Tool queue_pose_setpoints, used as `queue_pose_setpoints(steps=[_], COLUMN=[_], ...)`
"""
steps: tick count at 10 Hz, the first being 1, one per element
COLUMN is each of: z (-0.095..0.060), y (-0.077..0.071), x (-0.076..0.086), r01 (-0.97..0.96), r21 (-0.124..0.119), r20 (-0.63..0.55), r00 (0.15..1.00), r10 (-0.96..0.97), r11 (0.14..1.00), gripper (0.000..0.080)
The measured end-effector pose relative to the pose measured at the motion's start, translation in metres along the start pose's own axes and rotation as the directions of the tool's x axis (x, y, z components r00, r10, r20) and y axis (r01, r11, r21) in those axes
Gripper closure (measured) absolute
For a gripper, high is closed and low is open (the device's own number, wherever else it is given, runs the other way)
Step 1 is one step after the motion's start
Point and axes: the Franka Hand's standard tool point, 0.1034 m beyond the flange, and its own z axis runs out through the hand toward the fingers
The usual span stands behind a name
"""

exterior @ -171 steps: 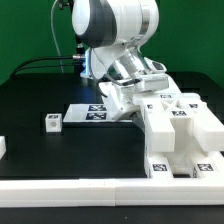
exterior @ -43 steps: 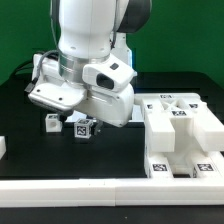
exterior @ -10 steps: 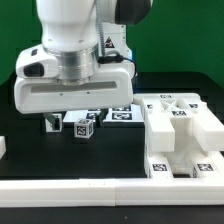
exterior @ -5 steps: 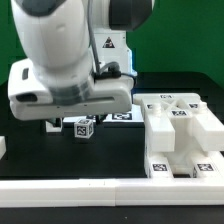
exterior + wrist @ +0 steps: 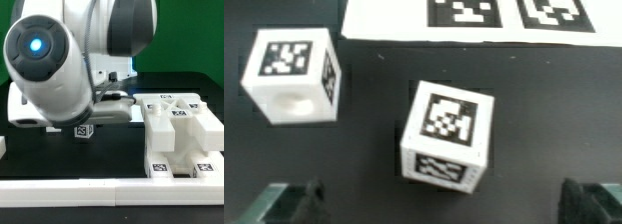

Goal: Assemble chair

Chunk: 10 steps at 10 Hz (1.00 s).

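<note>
In the wrist view two small white tagged chair blocks lie on the black table. One lies tilted between my open fingers. The other has a round hole in its face and lies apart, beside it. My gripper is open and empty, just above the table, its fingertips wide on either side of the tilted block. In the exterior view my arm hides most of this; one block and the lower edge of the other show under it. The large white chair parts lie at the exterior view's right.
The marker board lies just beyond the two blocks. A white rail runs along the table's front edge. A small white piece lies at the exterior view's left edge.
My arm has swung toward the camera and over the small blocks, now hiding most of one of them and the marker board in the exterior view.
</note>
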Motion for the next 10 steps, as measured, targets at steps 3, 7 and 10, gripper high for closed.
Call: queue_pose_setpoints(steps=[3,7,10], z=[0.014,0.023,0.033], y=[0.003,0.0,-0.004], x=[-0.002,-0.003,-0.004], r01=[-0.024,-0.03,-0.033], r21=[0.032,0.034,0.029], r20=[0.093,0.117,0.146], r00=[0.995,0.993,0.989], r10=[0.02,0.026,0.028], r11=[0.999,0.999,0.999], gripper=[0.0151,0.0151,0.0151])
